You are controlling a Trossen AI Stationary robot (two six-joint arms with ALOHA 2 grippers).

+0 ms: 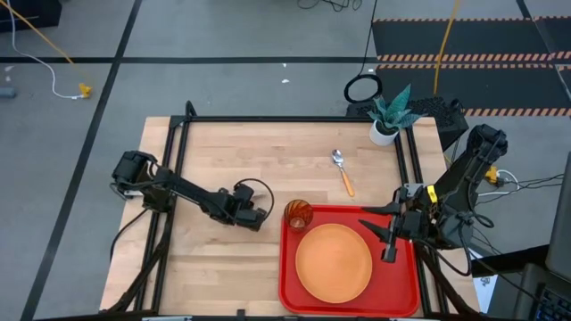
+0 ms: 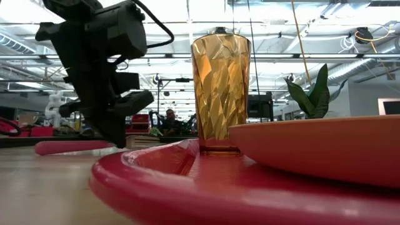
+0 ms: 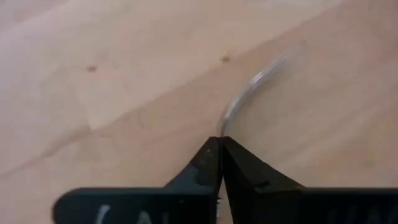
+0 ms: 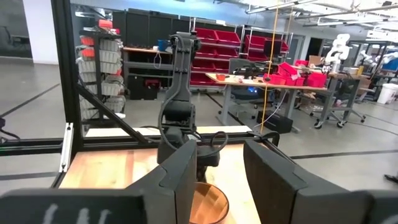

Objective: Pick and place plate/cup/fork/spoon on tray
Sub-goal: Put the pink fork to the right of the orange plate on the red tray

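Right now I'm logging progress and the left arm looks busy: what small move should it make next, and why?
Probably lift a little and carry toward the tray. The left gripper sits low over the wood, fingers pinched on what looks like metal tines, likely the fork. Plate and cup already sit on the tray; the spoon still lies on the table.
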